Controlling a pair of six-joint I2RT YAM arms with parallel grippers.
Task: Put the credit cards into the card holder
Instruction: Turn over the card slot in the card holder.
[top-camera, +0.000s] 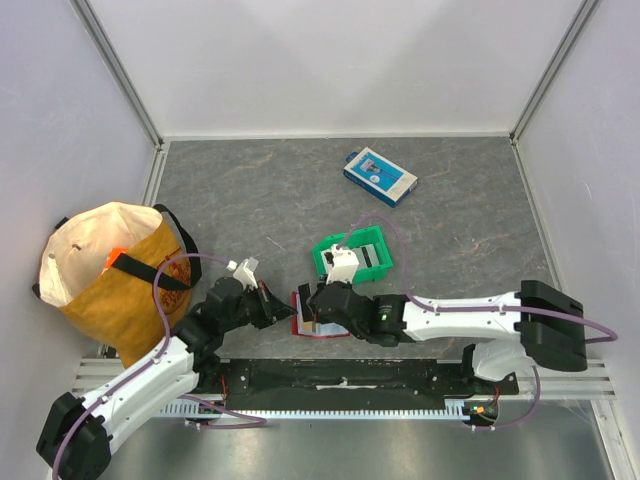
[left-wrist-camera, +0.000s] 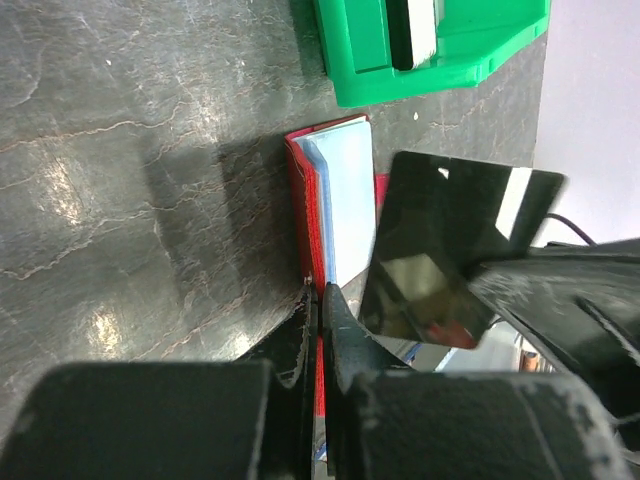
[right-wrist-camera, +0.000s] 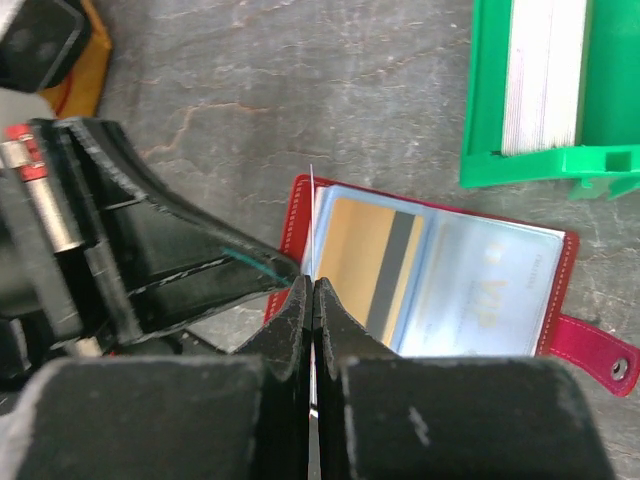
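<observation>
The red card holder (right-wrist-camera: 295, 215) lies open on the table, between the two arms in the top view (top-camera: 298, 320). A tan-yellow credit card (right-wrist-camera: 375, 265) and a light blue one (right-wrist-camera: 490, 290) sit in its clear slots. My left gripper (left-wrist-camera: 320, 295) is shut on the holder's red cover (left-wrist-camera: 298, 200) at its left edge. My right gripper (right-wrist-camera: 312, 285) is shut on a glossy black credit card (left-wrist-camera: 450, 250). That card stands on edge over the holder's left side and shows only as a thin line (right-wrist-camera: 311, 215) in the right wrist view.
A green bin (top-camera: 352, 255) with a stack of white cards (right-wrist-camera: 545, 75) stands just behind the holder. A blue-and-white box (top-camera: 380, 177) lies farther back. A tan cloth bag (top-camera: 110, 275) stands at the left. The holder's red snap strap (right-wrist-camera: 600, 355) sticks out to the right.
</observation>
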